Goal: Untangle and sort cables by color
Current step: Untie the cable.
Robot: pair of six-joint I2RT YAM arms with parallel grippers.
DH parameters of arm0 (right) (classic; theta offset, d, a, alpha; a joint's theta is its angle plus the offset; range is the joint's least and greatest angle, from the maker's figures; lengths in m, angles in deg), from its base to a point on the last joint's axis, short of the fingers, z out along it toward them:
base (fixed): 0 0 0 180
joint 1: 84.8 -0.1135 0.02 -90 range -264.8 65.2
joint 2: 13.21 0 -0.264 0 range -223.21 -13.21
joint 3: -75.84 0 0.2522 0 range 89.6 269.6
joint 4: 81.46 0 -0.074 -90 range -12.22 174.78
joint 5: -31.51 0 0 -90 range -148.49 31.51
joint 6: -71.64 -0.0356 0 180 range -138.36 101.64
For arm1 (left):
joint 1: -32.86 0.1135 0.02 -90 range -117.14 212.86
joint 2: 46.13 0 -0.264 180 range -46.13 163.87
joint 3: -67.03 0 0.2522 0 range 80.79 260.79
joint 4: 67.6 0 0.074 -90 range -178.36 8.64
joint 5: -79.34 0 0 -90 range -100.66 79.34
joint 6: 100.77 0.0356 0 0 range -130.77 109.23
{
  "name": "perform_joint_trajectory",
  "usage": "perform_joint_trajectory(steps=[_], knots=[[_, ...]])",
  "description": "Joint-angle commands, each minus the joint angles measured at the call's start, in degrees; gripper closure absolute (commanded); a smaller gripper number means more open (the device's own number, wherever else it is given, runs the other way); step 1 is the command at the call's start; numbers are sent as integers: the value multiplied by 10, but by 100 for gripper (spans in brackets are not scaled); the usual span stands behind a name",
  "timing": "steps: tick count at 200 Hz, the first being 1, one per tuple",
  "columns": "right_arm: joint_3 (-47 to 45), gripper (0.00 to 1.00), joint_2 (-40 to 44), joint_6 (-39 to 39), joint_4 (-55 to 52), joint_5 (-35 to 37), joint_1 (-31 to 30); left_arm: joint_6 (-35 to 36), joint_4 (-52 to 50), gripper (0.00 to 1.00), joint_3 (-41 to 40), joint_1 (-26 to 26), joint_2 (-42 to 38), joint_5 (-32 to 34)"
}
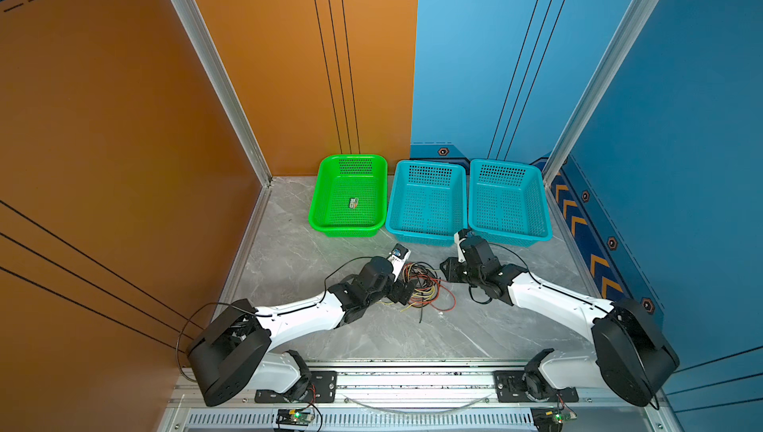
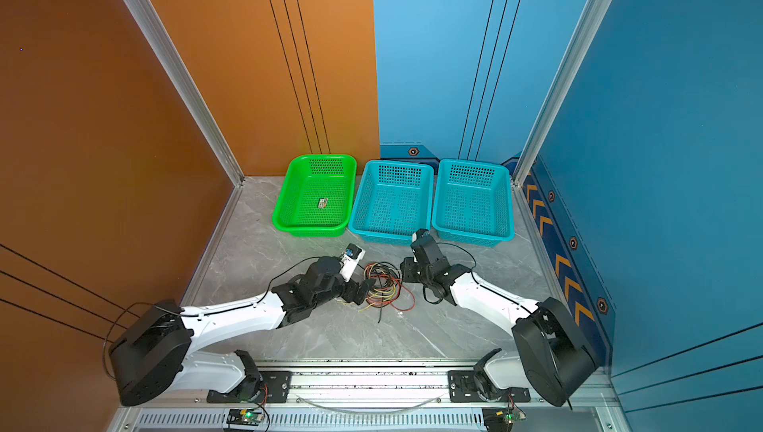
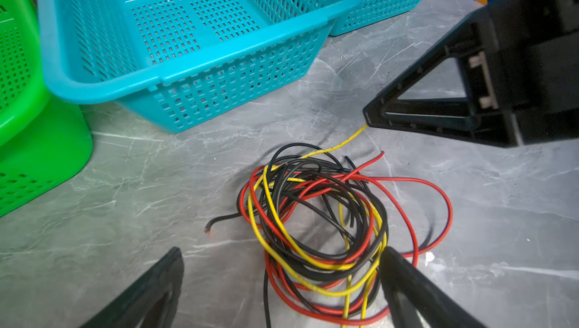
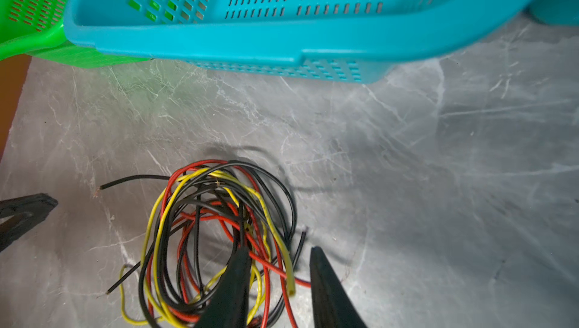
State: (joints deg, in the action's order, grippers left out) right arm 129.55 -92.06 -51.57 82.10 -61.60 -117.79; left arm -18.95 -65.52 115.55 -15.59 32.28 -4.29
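Your tangle of thin red, yellow and black cables lies in one loose coil on the grey marble-patterned tabletop, outside the baskets. In the left wrist view the coil sits between the two black fingers of the left gripper. One finger is at the coil's edge and the other stands well clear of it. Those jaws are spread wide and grip nothing. A black cable end pokes out of the coil toward the clear finger.

The right gripper meets the coil from the opposite side. Its jaws stand a narrow gap apart. A loose yellow cable end and a red strand lie in that gap, and one finger rests over the loops, yet nothing looks pinched.

Beyond the tips of both grippers you have three perforated plastic baskets in a row. The green basket has a small label on its floor. The teal basket is straight ahead of the coil, and the second teal basket sits just beside it.
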Motion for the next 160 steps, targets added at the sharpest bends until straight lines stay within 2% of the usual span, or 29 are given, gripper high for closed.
perform_joint_trajectory(steps=[1, 13, 53, 89, 126, 160], knots=[[-1, 79, -17, -4, 44, 16, 3, -2, 12, 2, 21, -5, 21, 14], [5, 88, -27, -1, 43, 13, 4, -10, 13, 2, 27, -6, 29, 9], [-3, 100, -24, 6, 44, 17, 3, -18, 19, 2, 54, -7, 68, 25], [-5, 100, 15, 18, 10, 13, -9, -7, -1, 2, 101, -5, 125, 46], [14, 100, 57, 31, -58, 29, -29, -3, -106, 2, 189, -6, 213, 44], [22, 100, 106, 40, -102, 56, -41, -19, -113, 2, 187, -7, 233, 42]])
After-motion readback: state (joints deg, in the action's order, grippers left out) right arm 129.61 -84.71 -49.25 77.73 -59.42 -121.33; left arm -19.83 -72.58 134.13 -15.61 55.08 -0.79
